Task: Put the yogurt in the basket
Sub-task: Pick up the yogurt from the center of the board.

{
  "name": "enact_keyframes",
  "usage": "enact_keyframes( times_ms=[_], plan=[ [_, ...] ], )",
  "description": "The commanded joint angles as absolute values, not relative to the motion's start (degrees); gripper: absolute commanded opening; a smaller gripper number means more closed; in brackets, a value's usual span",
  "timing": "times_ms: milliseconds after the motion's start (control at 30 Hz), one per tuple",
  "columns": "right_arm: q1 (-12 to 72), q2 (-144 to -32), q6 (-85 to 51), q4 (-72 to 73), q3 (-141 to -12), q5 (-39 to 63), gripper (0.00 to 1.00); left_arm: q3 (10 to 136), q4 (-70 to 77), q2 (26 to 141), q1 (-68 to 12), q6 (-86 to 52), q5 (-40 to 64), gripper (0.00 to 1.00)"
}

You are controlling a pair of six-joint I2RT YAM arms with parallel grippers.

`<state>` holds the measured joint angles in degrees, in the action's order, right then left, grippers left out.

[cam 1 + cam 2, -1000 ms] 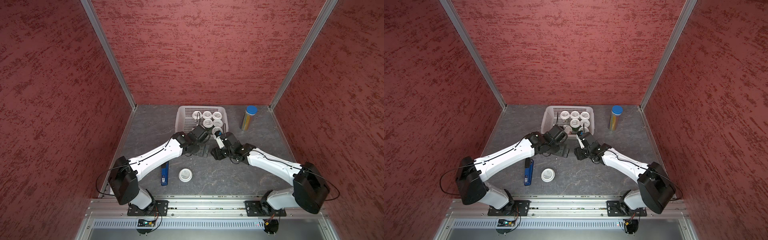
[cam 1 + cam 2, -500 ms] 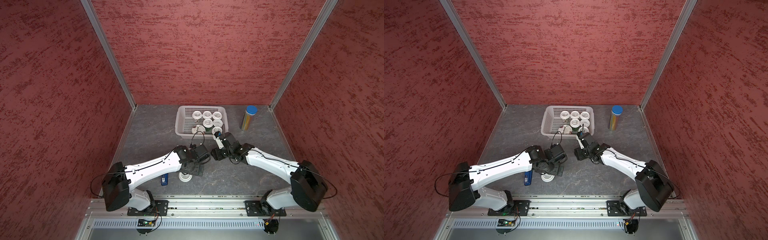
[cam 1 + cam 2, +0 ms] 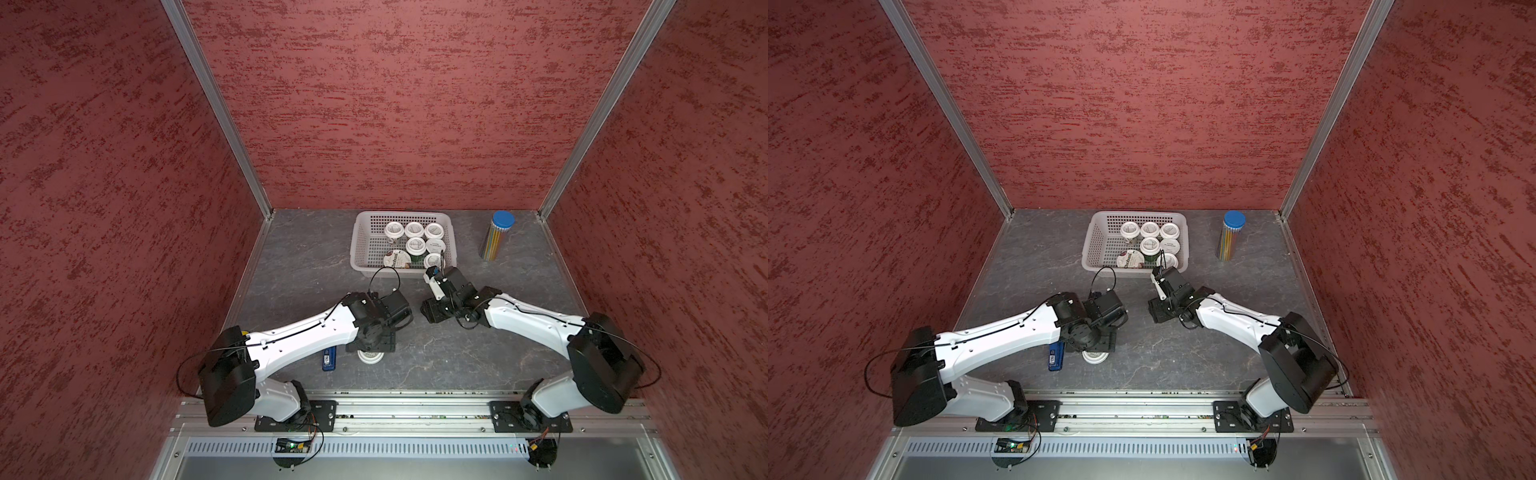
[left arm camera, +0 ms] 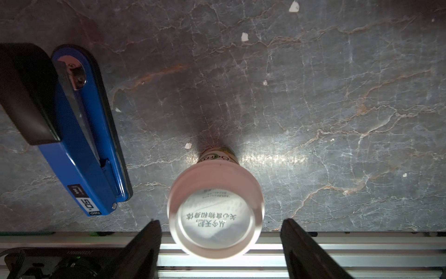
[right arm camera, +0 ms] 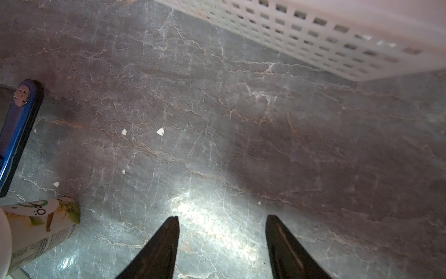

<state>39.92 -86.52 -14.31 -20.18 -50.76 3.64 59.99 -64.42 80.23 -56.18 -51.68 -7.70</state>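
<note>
Left end effector (image 4: 220, 220) now straddling loose yogurt cup (image 4: 214, 210), jaws narrowed

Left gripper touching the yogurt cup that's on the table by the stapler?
Apart. In the left wrist view the left gripper straddles the yogurt cup with its jaws open, and a visible gap shows on each side of the lid.

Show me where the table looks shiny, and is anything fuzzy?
Left wrist view: glare streaks the table beside the yogurt cup, which throws a dark shadow. Right wrist view: glare ahead of the right gripper; the basket looks soft and washed-out.
</note>
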Motion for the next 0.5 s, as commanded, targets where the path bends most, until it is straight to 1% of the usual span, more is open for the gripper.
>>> enact_keyframes(
  times_ms=[0, 467],
  plan=[
    [40.3, -87.4, -13.6, -19.1, -51.2, 2.9, 0.62, 59.5, -65.3, 79.6, -55.9, -53.0, -7.6, 0.83],
    [40.3, -87.8, -13.2, -19.2, -51.2, 2.9, 0.63, 58.4, -64.7, 80.9, -56.2, -53.4, -6.2, 0.81]
  ],
)
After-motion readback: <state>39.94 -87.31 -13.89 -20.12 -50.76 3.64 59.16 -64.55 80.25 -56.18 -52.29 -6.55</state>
